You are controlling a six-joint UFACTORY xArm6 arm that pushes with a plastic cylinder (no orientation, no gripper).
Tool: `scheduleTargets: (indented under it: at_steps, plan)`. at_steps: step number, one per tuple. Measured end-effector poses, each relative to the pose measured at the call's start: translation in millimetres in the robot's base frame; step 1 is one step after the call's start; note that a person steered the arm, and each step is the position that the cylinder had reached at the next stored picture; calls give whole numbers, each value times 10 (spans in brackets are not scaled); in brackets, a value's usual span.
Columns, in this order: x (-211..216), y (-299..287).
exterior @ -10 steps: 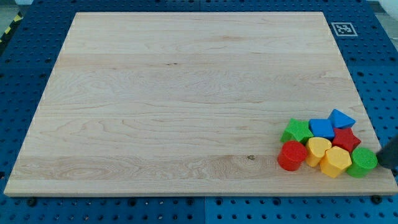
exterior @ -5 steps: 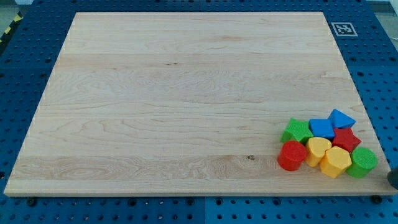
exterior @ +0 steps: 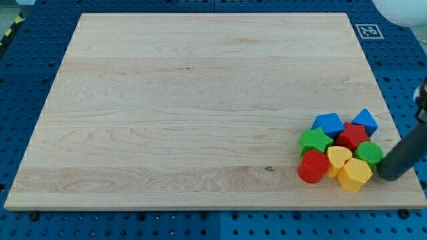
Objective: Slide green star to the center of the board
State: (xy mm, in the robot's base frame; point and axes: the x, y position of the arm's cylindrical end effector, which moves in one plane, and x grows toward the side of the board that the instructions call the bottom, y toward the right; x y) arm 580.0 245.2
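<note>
Probably the light, hard green star (exterior: 315,141) is sliding easily if the tip (exterior: 389,175), having no jaws, pushes its right side.

Green star (exterior: 314,141) flat, cluster's left edge

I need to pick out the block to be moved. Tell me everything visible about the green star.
The green star is a small, matte, bright green block with ridged sides, lying flat near the wooden board's lower right corner, on the view's left edge of the cluster. It is packed against the blue block above it, the red star to its right and the red cylinder below. My tip sits at the cluster's far right, against the green cylinder.
</note>
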Motion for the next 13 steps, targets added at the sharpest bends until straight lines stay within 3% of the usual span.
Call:
scheduleTargets:
  at_steps: [2, 6, 9, 13]
  plan:
    - [-181, -432]
    - [-1051, -1449]
    - [-479, -1449]
    - [-523, -2302]
